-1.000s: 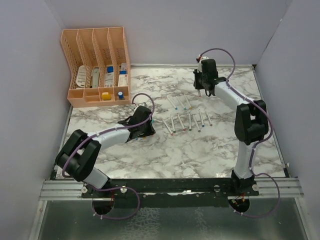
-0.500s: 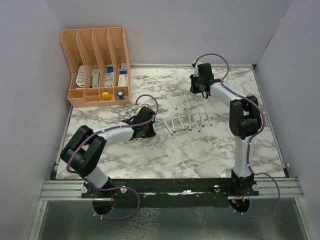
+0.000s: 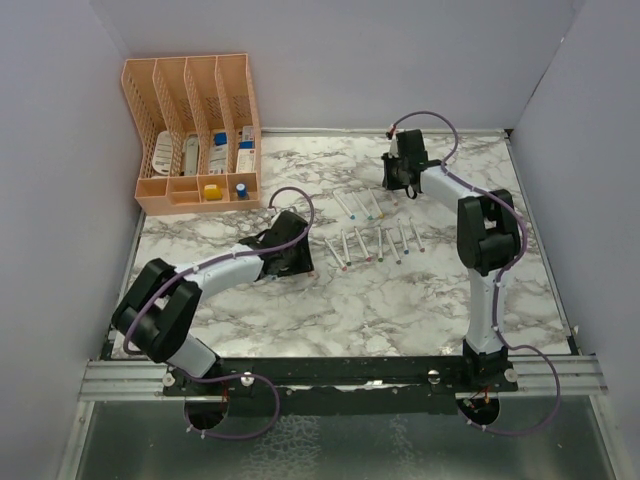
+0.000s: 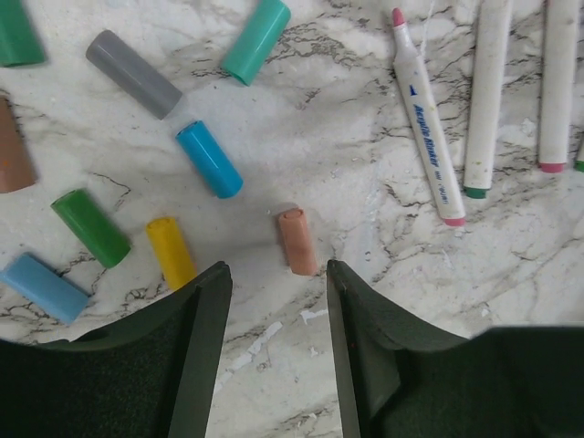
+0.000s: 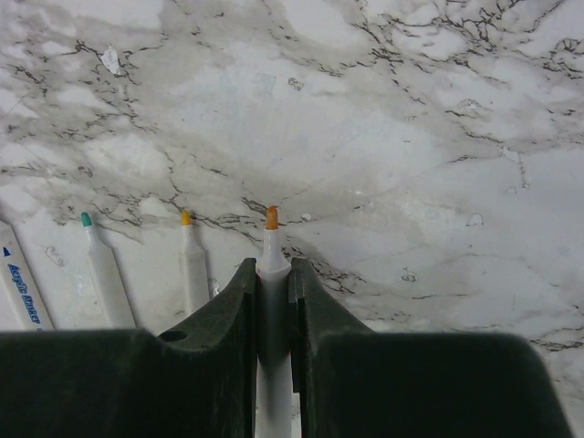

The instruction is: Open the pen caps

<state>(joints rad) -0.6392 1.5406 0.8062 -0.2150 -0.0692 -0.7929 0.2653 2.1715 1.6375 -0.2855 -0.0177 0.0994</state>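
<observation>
Several loose pen caps lie on the marble in the left wrist view: teal [image 4: 256,40], grey [image 4: 133,74], blue [image 4: 209,159], green [image 4: 89,227], yellow [image 4: 171,252], light blue [image 4: 44,287] and salmon [image 4: 297,241]. My left gripper [image 4: 276,283] is open and empty, low over the table, with the salmon cap just beyond its fingertips. My right gripper [image 5: 272,274] is shut on a white pen barrel [image 5: 272,254] with a bare orange tip, held low next to the upper row of pens. In the top view the left gripper [image 3: 298,262] hides most caps; the right gripper [image 3: 401,183] is at the back.
Uncapped white pens [image 3: 370,242] lie in two rows mid-table; three show in the left wrist view [image 4: 424,123]. Teal-tipped [image 5: 100,265] and yellow-tipped [image 5: 189,260] pens lie left of the held pen. A peach desk organizer [image 3: 195,130] stands at the back left.
My right arm has moved down toward the upper pen row, still holding the pen. My left arm has shifted only slightly.
</observation>
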